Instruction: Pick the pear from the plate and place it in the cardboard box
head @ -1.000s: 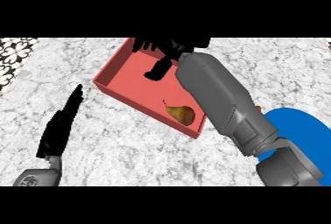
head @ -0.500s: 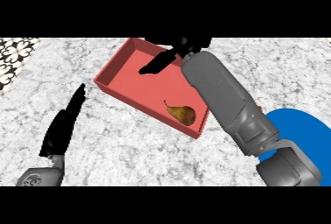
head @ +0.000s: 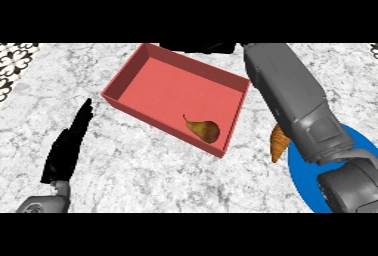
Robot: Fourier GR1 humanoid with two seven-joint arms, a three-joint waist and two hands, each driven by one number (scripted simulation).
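A brown-yellow pear (head: 204, 129) lies inside the red open box (head: 136, 70), near its front right corner. Nothing touches the pear. My right forearm runs up along the box's right side, and my right hand (head: 199, 48) shows only as a black sliver beyond the box's far wall, at the view's upper edge. The blue plate (head: 306, 172) sits at the lower right, mostly hidden under that forearm. My left hand (head: 68, 147) rests at the lower left, open with straight fingers pointing away, well apart from the box.
An orange curved object (head: 277, 143) lies at the plate's left rim, partly behind my right forearm. The marble counter (head: 148, 175) spreads in front of the box. A patterned strip (head: 15, 55) borders the far left.
My right hand has pulled back from above the box's far corner to beyond its far wall, leaving most of the view. The pear stays in the box. The left hand has not moved.
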